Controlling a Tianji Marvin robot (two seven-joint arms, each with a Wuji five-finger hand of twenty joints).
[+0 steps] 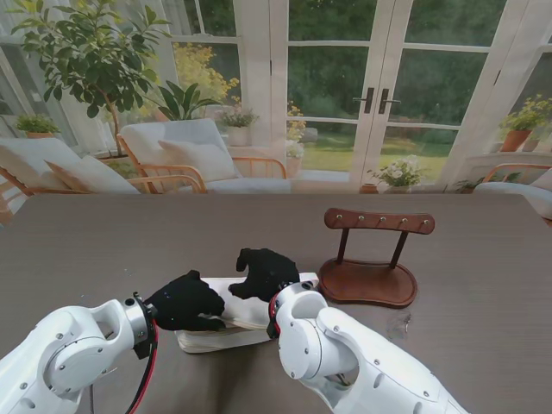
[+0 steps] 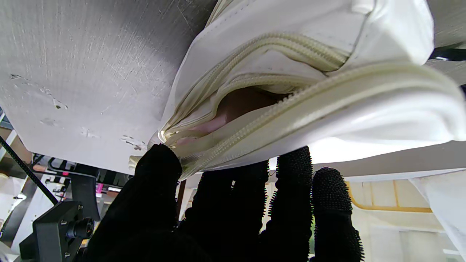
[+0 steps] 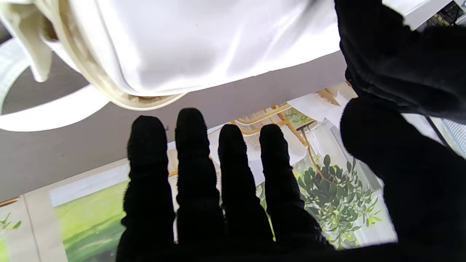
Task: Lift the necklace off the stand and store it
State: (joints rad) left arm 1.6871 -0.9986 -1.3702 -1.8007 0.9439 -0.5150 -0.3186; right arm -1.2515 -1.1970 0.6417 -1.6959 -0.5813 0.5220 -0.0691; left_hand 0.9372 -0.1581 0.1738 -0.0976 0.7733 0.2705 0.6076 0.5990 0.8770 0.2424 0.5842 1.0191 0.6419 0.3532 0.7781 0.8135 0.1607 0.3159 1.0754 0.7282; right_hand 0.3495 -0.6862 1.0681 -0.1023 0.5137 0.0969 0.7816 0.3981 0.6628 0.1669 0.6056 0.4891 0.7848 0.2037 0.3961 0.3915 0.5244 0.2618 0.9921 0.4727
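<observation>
A glossy white zippered pouch [image 1: 233,323] lies on the grey wood-grain tabletop [image 1: 103,250], its long axis running left to right, its zipper partly open. The left hand [image 1: 185,302] has its black knobbed fingers [image 2: 291,171] grasping the pouch's edge. The right hand [image 1: 266,272] hovers released over it. The dark wooden stand [image 1: 371,259], curved base and pegged crossbar, sits just right; no necklace can be made out.

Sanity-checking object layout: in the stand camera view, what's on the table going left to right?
left hand → white zip pouch → right hand → wooden necklace stand. No necklace is visible on the stand's pegs.
</observation>
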